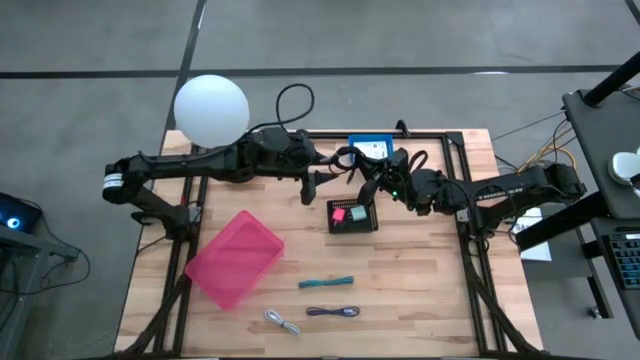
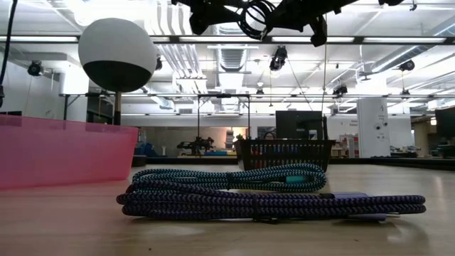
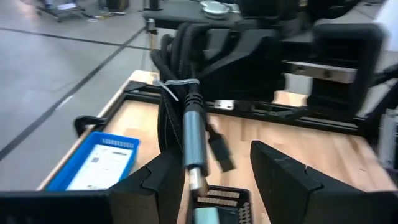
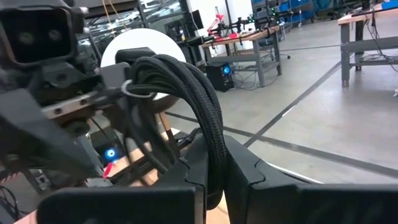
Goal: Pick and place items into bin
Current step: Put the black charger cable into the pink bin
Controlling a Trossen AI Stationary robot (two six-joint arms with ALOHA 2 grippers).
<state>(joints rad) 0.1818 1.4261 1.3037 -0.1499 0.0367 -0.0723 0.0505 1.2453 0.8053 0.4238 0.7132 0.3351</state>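
Two hands of mine meet above the small black basket [image 1: 353, 216] at the middle of the tabletop [image 1: 420, 290]. My right hand [image 1: 378, 180] is clenched on the black coiled cable [image 4: 199, 106], whose loops rise out of its fingers [image 4: 249, 171]; in the high view the cable [image 1: 352, 160] hangs in the air between my two hands. My left hand [image 1: 318, 187] sits just beside it with its fingers [image 3: 283, 177] spread apart, the cable's plug [image 3: 194, 146] dangling in the gap between them, gripped by neither finger. Below my hands, the basket holds a pink cube [image 1: 339, 212] and a mint-green cube [image 1: 358, 213]. Farther from my hands, toward the near edge of the tabletop, lie the teal cable [image 1: 326, 283], the purple cable [image 1: 333, 312] and the grey-white cable [image 1: 282, 321]. A pink bin [image 1: 235, 257] rests off to the left of these, below my left arm, and the white globe lamp [image 1: 211, 109] stands behind that arm.
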